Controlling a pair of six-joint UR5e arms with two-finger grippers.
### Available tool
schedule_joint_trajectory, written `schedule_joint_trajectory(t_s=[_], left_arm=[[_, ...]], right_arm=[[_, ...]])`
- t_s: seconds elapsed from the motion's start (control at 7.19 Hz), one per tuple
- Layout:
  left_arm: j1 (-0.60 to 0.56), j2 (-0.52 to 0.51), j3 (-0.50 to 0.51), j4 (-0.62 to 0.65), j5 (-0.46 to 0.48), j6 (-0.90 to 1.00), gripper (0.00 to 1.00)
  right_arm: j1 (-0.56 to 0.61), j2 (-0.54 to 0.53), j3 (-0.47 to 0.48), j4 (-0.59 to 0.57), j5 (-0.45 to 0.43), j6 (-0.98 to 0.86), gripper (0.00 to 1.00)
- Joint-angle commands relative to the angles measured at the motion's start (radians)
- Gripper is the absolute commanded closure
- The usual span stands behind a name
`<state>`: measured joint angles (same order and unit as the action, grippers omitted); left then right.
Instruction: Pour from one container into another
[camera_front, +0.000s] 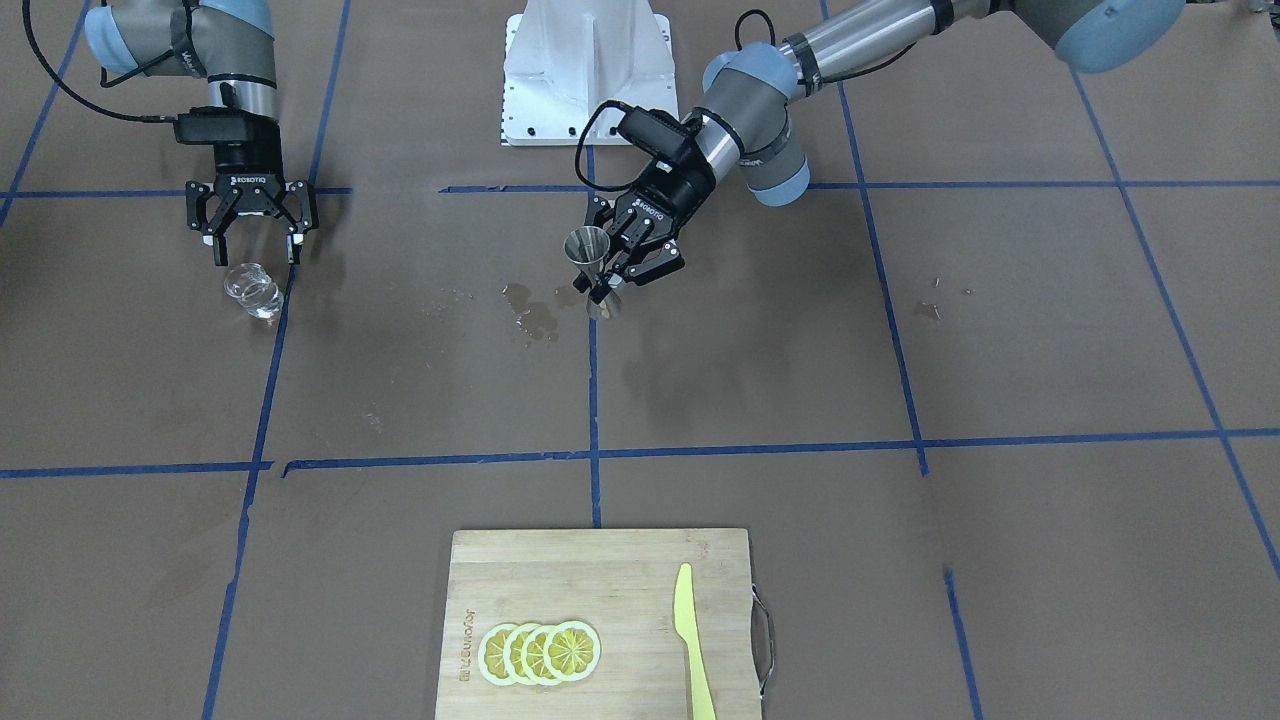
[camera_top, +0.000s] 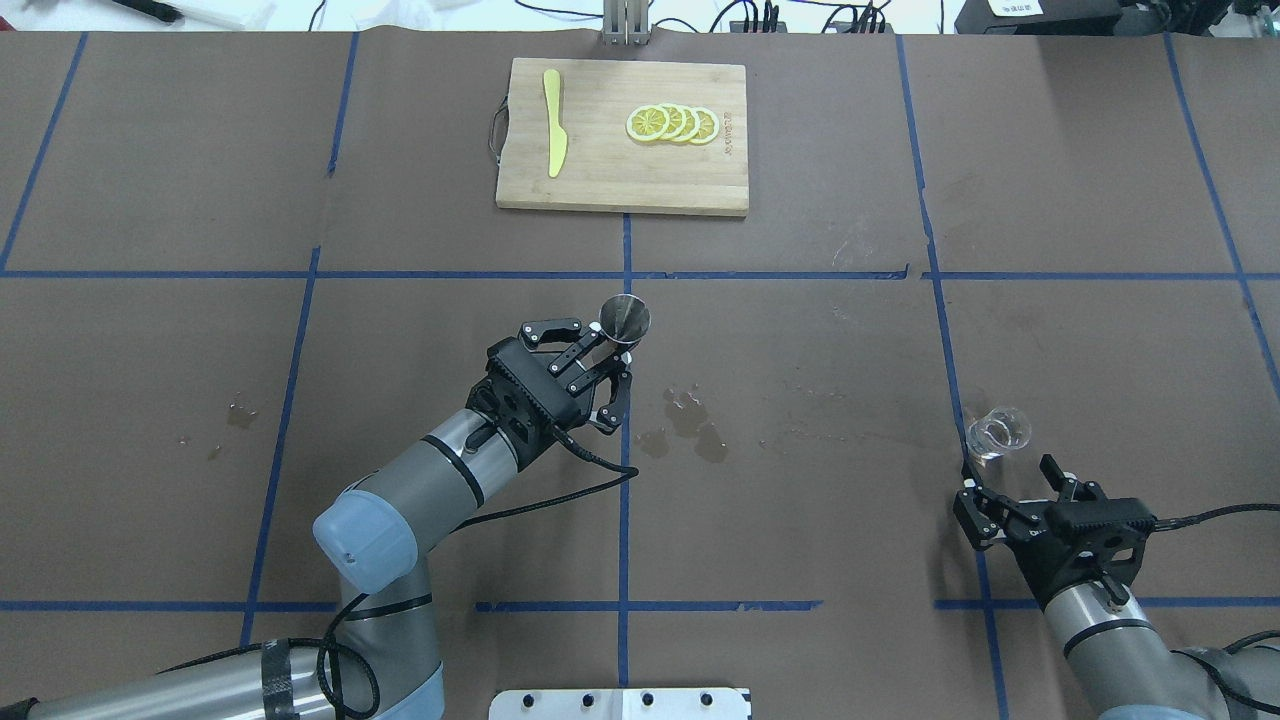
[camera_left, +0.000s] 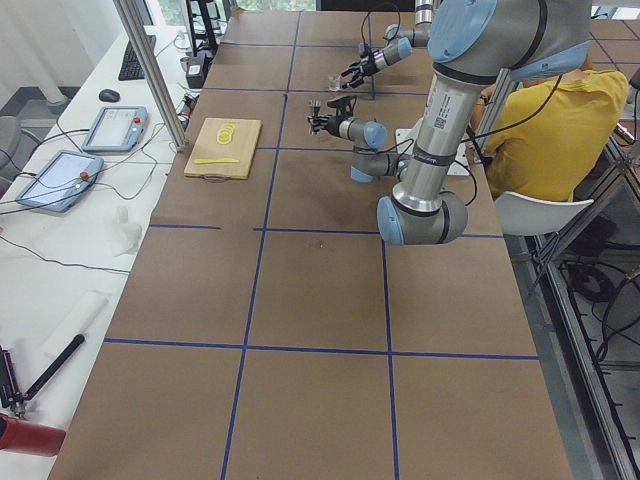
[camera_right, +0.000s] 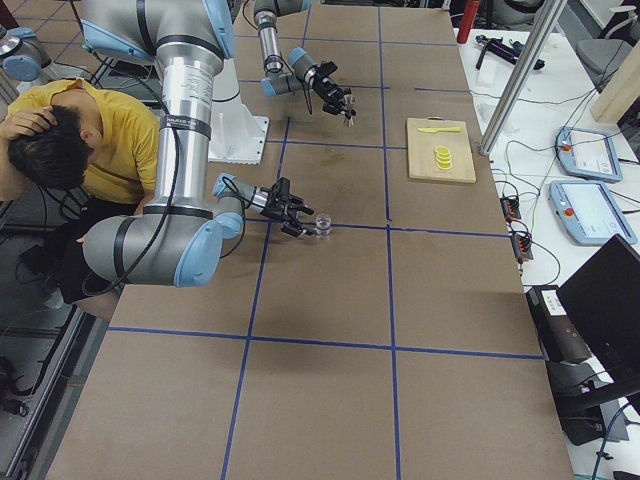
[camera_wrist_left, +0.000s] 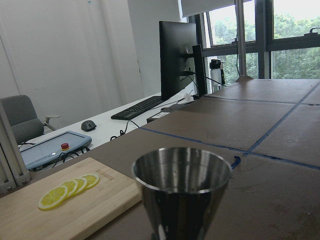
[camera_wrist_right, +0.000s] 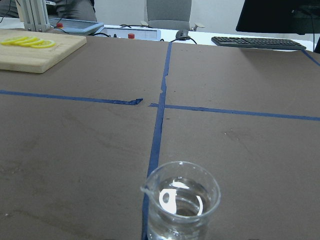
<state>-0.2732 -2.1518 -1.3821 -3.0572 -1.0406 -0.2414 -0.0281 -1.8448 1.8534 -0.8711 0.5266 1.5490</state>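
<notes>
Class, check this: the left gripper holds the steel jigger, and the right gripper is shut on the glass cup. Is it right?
No. The right gripper is open, with the glass cup just beyond it, as the overhead exterior view shows. The left gripper does hold the steel jigger.

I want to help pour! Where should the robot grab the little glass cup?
Grab the glass cup around its straight round wall, below the rim, so the little spout stays free. It stands upright with liquid inside, so come in sideways from the robot's side, where the open right hand is, not from above.
</notes>
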Motion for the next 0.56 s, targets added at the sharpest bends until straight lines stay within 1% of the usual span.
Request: schedule_joint_trajectory(t_s=[0.0,0.28,0.42], left_arm=[[0.0,0.001,0.0,0.002,0.001,0.001,1.0],[0.003,0.001,0.0,0.002,0.005,0.001,1.0],[0.005,0.001,0.0,0.002,0.007,0.001,1.0]], right_arm=[[0.017,-0.001,-0.003,0.001,0.007,-0.007,0.09],[0.046,0.012,-0.005,0.003,0.03,-0.021,0.09],[0.051,0.038,-0.006,0.001,0.032,-0.027,0.09]])
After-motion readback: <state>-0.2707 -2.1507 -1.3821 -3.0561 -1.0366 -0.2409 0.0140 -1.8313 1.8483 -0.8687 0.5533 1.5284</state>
